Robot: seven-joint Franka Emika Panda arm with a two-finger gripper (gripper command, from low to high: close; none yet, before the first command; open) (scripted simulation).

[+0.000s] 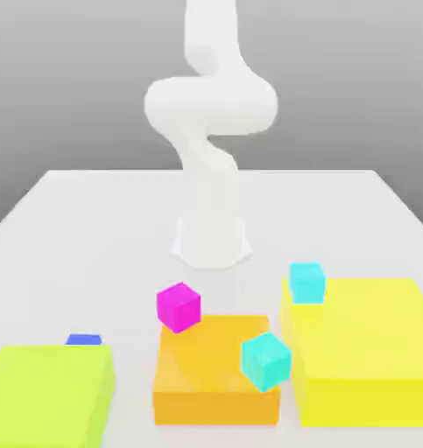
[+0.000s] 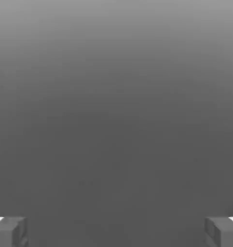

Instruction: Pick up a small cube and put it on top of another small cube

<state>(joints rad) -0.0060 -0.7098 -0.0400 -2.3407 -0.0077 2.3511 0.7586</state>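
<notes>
Small cube [image 1: 83, 339] behind exterior view's left block [image 1: 46, 394]; another small cube [image 1: 306, 282] far right.

Plain white table [image 1: 92, 219] fills the lower half of the exterior view, edges narrowing toward the back, far edge straight across mid-frame. Behind it just a flat grey backdrop [image 1: 66, 79], lighter near the top, darker toward the table line; no windows, no other furniture. Light is soft & even, faint shadows on the tabletop. Hand view: same grey gradient, lighter at top.
</notes>
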